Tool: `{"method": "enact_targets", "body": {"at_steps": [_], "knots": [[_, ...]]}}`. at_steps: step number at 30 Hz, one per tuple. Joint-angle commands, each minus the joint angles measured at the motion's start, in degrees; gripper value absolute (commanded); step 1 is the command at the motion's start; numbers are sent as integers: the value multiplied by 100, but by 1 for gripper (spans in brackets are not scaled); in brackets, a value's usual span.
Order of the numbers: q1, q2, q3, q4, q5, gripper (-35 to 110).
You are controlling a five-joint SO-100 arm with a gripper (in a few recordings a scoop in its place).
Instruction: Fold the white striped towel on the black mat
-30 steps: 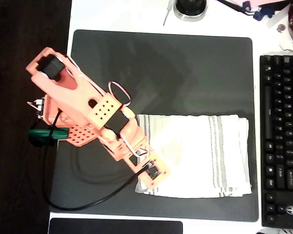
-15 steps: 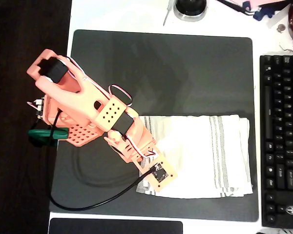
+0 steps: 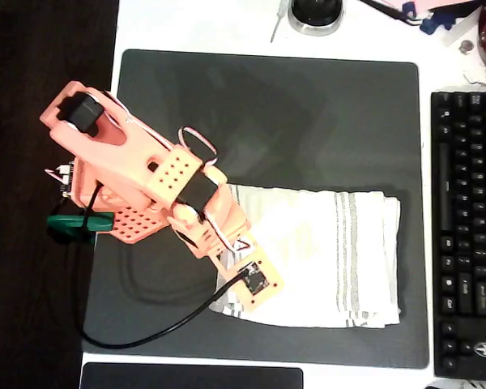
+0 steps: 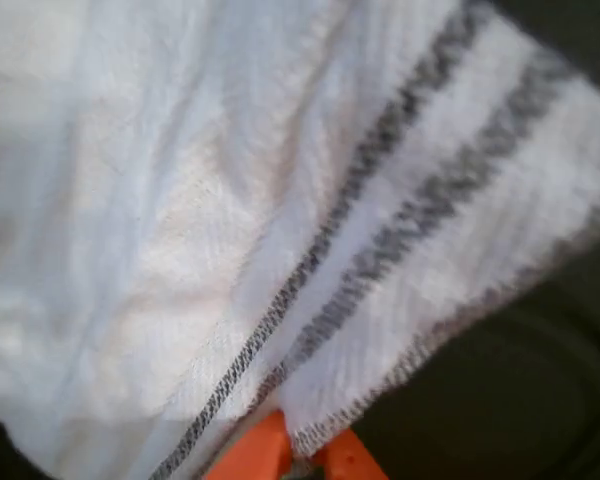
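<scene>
Item: white striped towel (image 3: 324,255), lying on the lower right part of the black mat (image 3: 275,113), already doubled into a rectangle. Orange arm over its lower left corner. Gripper (image 4: 298,455): fingertips at the hemmed edge, cloth apparently pinched between them. Judged stage: one fold done, a further fold being started; final flattening outstanding. Keyboard (image 3: 467,235) alongside, right.

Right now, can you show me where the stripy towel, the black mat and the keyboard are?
white striped towel (image 3: 308,259), overhead view, its plain white middle.
black mat (image 3: 292,121), overhead view, bare part above the towel.
keyboard (image 3: 468,235), overhead view, keys at the right edge.
</scene>
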Motion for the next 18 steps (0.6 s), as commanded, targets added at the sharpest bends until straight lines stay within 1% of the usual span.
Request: {"method": "enact_targets", "body": {"at_steps": [1,5,12,18], "knots": [[-35,193,-545,352,62,0],[-237,53,-1195,422,308,0],[-659,-721,-2347,352,861,0],[-932,-1617,-3138,-114,1257,0]]}}
